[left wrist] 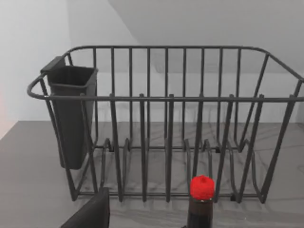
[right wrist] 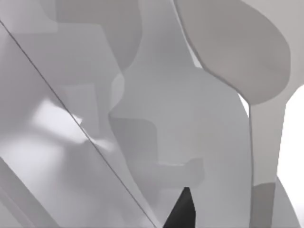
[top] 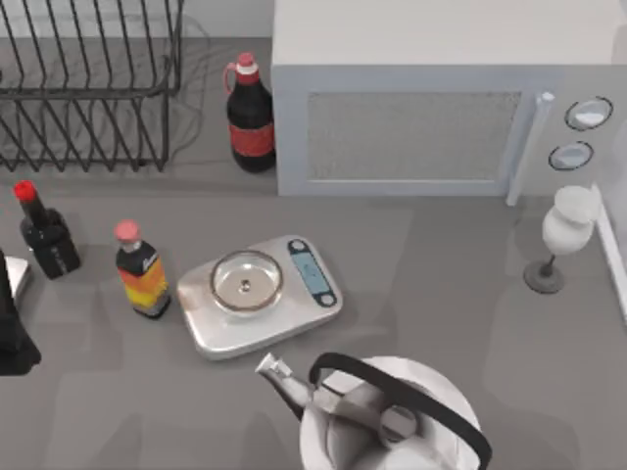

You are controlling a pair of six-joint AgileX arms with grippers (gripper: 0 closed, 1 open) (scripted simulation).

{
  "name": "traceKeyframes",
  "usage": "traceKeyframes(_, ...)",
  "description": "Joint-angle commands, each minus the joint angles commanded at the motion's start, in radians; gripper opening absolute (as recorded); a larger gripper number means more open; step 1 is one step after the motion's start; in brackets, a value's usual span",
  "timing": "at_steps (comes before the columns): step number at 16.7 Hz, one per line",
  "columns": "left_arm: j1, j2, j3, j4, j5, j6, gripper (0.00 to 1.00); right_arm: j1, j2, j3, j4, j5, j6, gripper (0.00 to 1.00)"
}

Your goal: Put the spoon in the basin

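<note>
Now the left end effector (left wrist: 90, 213) hangs at the tabletop's (top: 441, 284) left edge, near a red-capped bottle (top: 44, 235), facing the rack (left wrist: 166, 118); spread or pressed together, I cannot tell.

Open grey tabletop (top: 460, 284) lies right of the silver kitchen scale (top: 263, 294), reaching to the white wine glass (top: 565, 235). The steel kettle (top: 387, 416) crowds the near edge (black handle arching over), two red-capped bottles (top: 142, 269) guard the left.

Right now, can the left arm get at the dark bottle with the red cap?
Probably yes. The left arm sits at the table's left edge, the dark bottle stands close ahead of it with nothing between, and the dish rack lies beyond.
</note>
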Motion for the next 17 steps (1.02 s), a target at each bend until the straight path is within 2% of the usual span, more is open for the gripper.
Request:
traceKeyframes(1, 0.0, 0.0, 0.0, 0.0, 0.0, 0.0, 1.0, 0.0, 0.0, 0.0, 0.0, 0.0, 0.0, 0.0)
traceKeyframes(14, 0.0, 0.0, 0.0, 0.0, 0.0, 0.0, 1.0, 0.0, 0.0, 0.0, 0.0, 0.0, 0.0, 0.98)
traceKeyframes(17, 0.0, 0.0, 0.0, 0.0, 0.0, 0.0, 1.0, 0.0, 0.0, 0.0, 0.0, 0.0, 0.0, 1.0)
